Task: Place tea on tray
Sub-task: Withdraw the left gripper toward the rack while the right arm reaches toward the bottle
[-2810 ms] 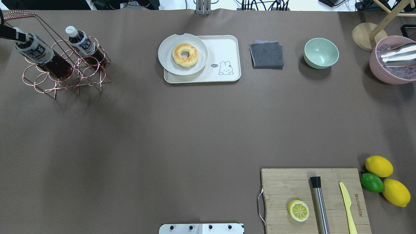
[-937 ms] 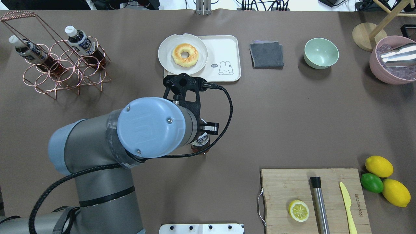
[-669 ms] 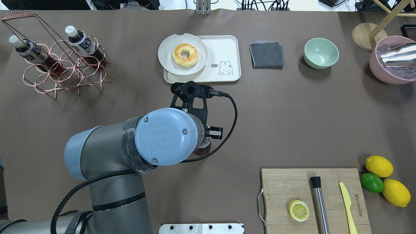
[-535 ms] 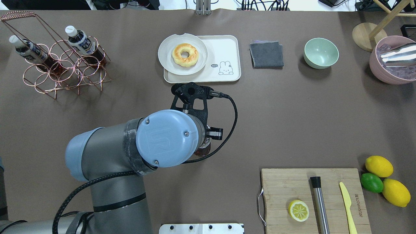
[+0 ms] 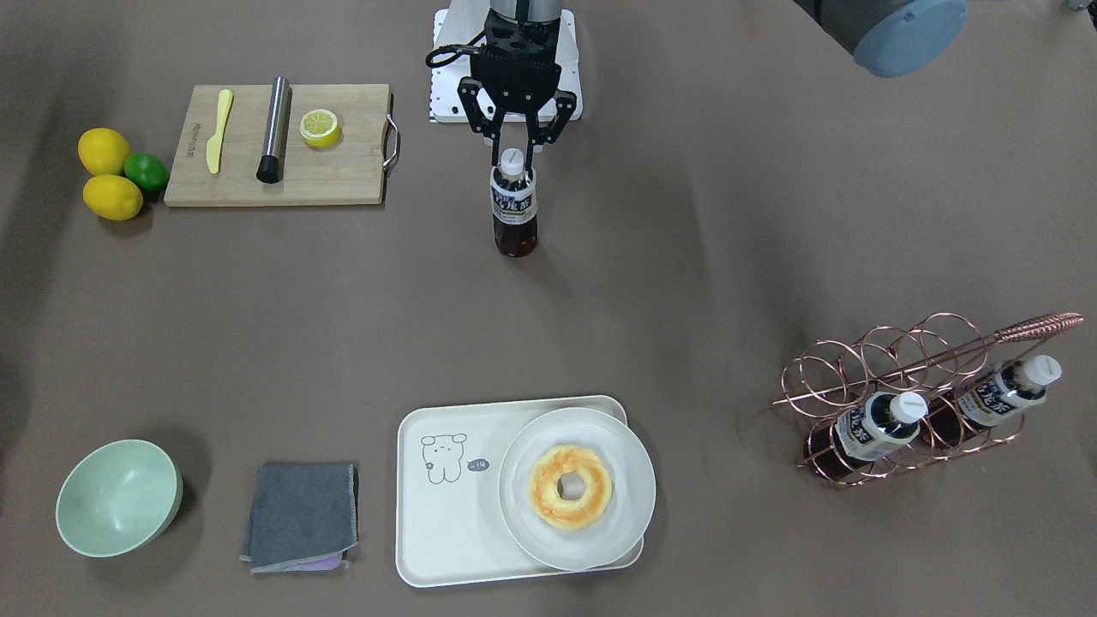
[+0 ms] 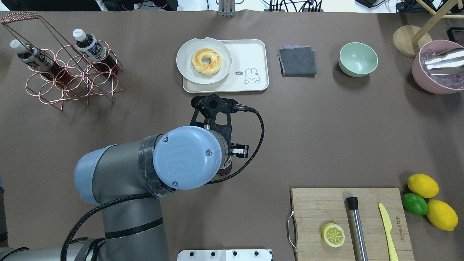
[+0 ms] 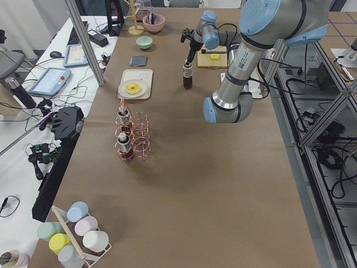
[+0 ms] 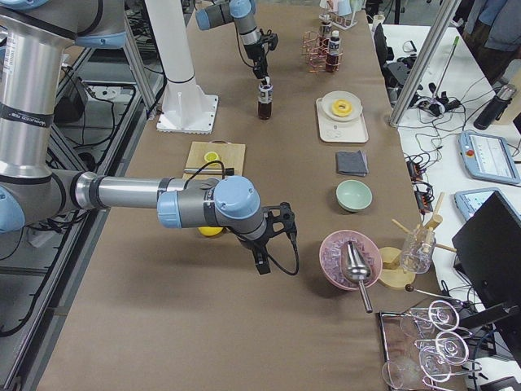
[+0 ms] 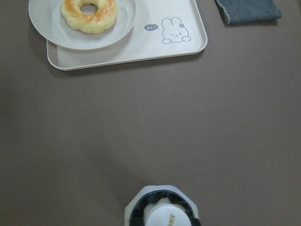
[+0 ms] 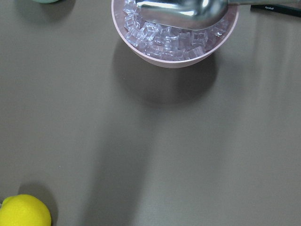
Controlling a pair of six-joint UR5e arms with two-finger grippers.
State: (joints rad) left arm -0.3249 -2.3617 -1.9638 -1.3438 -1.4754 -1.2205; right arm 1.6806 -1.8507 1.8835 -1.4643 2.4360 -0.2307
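Observation:
A tea bottle (image 5: 515, 206) stands upright mid-table, near the robot's base; its white cap fills the bottom of the left wrist view (image 9: 163, 214). My left gripper (image 5: 513, 158) reaches down over it, fingers closed against the neck on both sides. In the overhead view the arm hides all but the bottle's lower edge (image 6: 226, 167). The cream tray (image 5: 437, 531) lies across the table from the bottle and also shows in the left wrist view (image 9: 141, 52). My right gripper (image 8: 259, 262) shows only in the exterior right view, and it is open.
A white plate (image 5: 617, 540) with a donut (image 5: 570, 486) covers half the tray. A copper wire rack (image 5: 908, 377) holds two more bottles. A grey cloth (image 5: 300, 514), green bowl (image 5: 116, 497), cutting board (image 5: 343, 180), lemons (image 5: 107, 171) and a pink ice bowl (image 10: 174, 47) are around.
My left arm has brought a bottle from the rack to mid-table. In the last second it shifted slightly right and has since held nearly still.

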